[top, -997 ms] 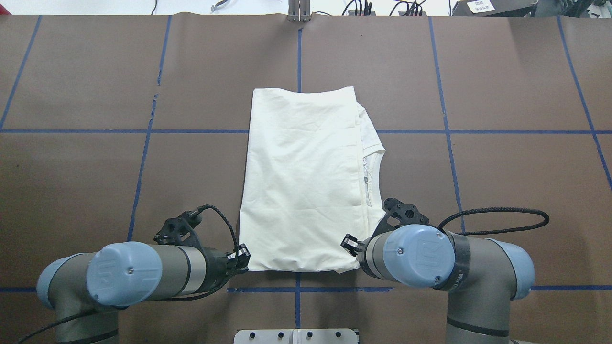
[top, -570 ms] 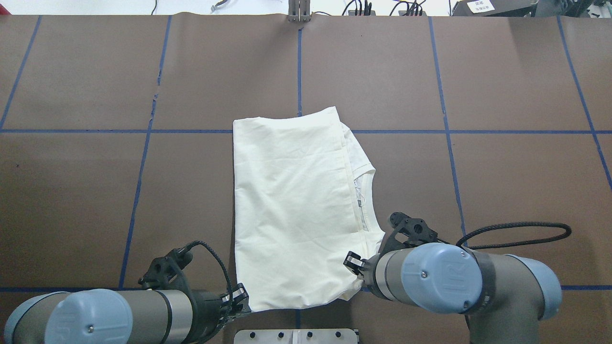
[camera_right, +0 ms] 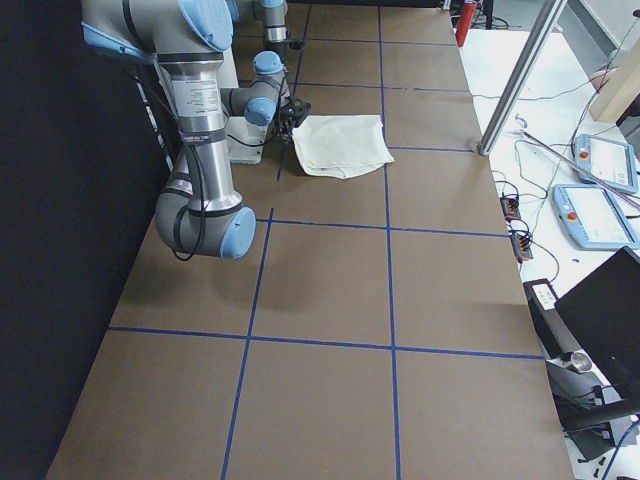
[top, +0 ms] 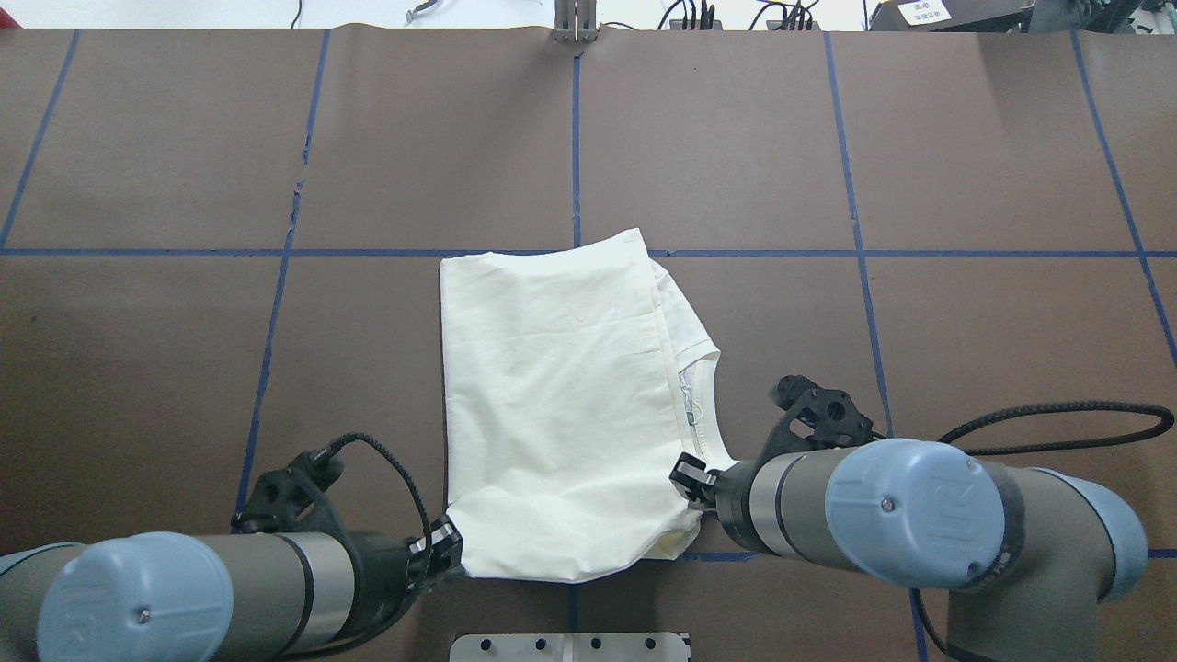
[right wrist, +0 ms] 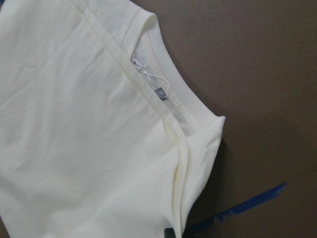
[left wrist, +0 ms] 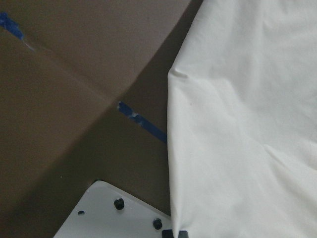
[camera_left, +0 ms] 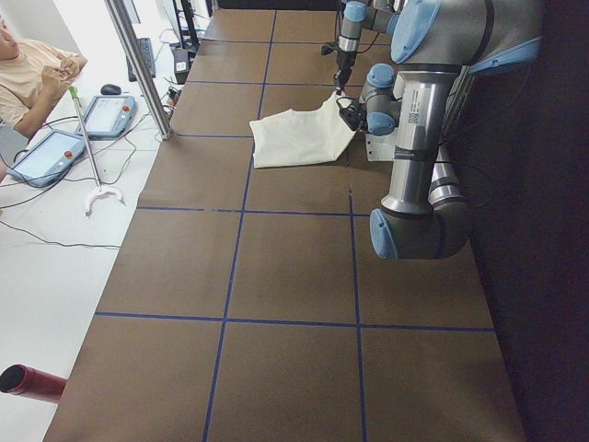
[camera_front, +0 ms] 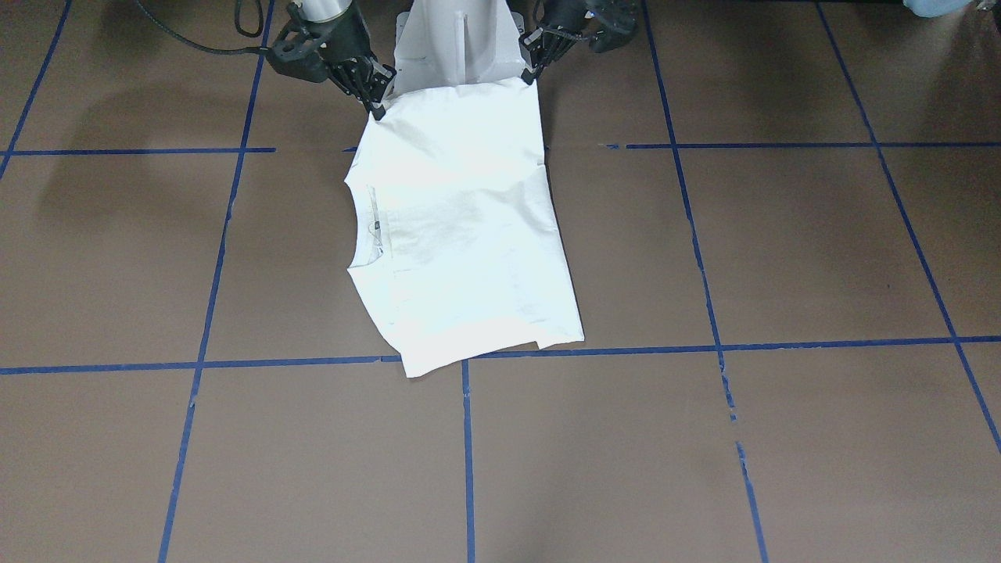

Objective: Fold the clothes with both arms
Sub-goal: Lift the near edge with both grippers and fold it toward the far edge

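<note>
The clothes are one cream-white shirt, folded into a rectangle with its plain side up and its collar and label on my right. Its far part lies flat on the brown table. Its near edge is held up over the base. My left gripper is shut on the near left corner. My right gripper is shut on the near right corner beside the collar. In the front-facing view the shirt hangs between the right gripper and the left gripper. The wrist views show shirt cloth and the collar.
The white pedestal base sits just under the lifted edge. Blue tape lines grid the brown table. A black cable loops from the right wrist. Beyond the table's far side are a person, teach pendants and a metal post.
Both grippers have drawn back toward the base, dragging the shirt with them. Its far edge has slid nearer and the shirt has turned slightly. The near edge is lifted.
</note>
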`<state>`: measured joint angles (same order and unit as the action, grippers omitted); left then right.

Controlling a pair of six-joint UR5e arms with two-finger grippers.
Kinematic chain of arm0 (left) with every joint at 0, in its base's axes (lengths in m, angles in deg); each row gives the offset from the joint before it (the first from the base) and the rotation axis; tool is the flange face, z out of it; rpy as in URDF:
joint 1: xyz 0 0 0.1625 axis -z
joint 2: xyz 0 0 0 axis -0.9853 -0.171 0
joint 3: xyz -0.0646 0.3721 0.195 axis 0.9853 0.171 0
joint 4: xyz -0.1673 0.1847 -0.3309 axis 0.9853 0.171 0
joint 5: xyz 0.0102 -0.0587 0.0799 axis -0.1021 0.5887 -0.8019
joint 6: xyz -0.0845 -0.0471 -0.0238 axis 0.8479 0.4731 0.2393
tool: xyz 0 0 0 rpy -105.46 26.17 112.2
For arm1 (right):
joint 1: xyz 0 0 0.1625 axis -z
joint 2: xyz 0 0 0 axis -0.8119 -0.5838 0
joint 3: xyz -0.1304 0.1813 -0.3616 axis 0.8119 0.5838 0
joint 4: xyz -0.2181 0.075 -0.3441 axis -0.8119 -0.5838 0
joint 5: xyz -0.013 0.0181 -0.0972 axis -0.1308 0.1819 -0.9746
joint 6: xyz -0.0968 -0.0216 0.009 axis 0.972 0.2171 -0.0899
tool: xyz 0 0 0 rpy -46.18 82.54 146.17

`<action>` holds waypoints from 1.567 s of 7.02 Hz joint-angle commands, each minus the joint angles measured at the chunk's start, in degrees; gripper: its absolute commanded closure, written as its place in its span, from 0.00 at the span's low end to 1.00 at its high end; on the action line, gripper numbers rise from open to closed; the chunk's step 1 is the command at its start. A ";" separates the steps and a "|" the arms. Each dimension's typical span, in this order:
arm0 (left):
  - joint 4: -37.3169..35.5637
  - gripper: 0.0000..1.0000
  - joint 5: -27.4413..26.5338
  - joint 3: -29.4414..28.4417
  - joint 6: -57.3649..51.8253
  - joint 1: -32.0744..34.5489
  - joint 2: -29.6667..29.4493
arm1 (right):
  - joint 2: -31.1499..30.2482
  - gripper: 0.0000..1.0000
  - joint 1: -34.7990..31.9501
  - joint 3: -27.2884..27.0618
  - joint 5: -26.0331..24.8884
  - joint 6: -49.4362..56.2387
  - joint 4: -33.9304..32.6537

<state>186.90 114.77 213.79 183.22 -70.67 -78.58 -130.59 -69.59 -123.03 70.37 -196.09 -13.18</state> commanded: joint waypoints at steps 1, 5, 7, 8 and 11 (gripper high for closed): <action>-5.31 1.00 2.15 -2.27 -8.74 9.46 -5.89 | 6.60 1.00 -8.98 8.66 1.23 0.78 0.35; 0.01 1.00 2.35 -19.66 -19.83 18.53 -12.67 | 16.79 1.00 -18.25 26.31 7.66 6.58 3.66; 7.05 1.00 2.35 -27.04 -23.25 22.32 -12.76 | 21.90 1.00 -19.92 38.19 9.31 7.80 9.30; 10.21 1.00 2.26 -29.86 -23.44 22.94 -12.76 | 23.75 1.00 -21.15 42.07 10.81 9.64 10.27; 13.05 1.00 2.26 -34.81 -23.45 24.00 -14.77 | 25.00 1.00 -21.77 48.34 11.00 10.98 16.08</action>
<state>199.26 117.04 180.52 159.76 -47.01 -92.64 -106.05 -91.00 -76.40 81.27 -185.71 1.35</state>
